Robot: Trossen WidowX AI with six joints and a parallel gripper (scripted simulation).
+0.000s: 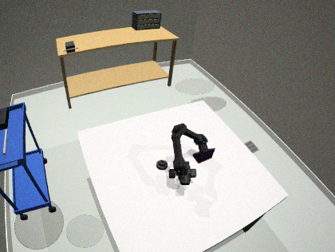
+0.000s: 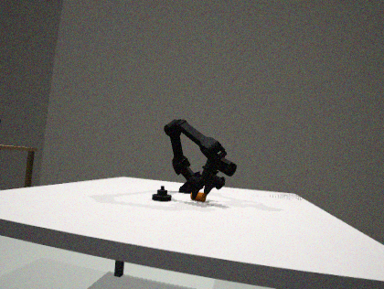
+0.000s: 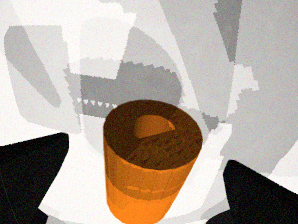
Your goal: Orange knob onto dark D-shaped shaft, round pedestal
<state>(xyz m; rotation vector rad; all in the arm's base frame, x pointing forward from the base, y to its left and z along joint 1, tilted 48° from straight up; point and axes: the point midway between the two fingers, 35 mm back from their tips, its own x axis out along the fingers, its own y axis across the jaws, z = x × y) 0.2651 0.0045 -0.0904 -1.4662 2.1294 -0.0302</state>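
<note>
- The jaws [image 1: 183,171] [image 2: 201,192] stand spread, with one dark finger at the lower left and the other at the lower right of the wrist view, and grip nothing.
- The orange knob [image 2: 198,197] [image 3: 150,160] lies between the two fingers in the wrist view, with bright surface visible between its side and each of them; in the exterior view it is on its side on the surface [image 1: 132,207] [image 2: 192,229], just right of the frame's centre line and below the arm.
- The knob's hole [image 3: 153,126] faces the upper part of the wrist view; its outline is D-shaped, rounded along the top and straight along the lower edge.
- The round pedestal [image 1: 162,165] [image 2: 162,197] stands upright on the surface, left of the arm in both the top and exterior views; the knob is near it but apart, not on its shaft [image 2: 162,188].
- The black arm [image 1: 177,145] [image 2: 197,133] is bent at its raised joint, its wrist lowered toward the surface.
- A blue cart [image 1: 25,131] occupies the left edge of the top view.
- A wooden workbench [image 1: 116,41] stands in the upper left, carrying a drawer cabinet [image 1: 147,21] near its right end.
</note>
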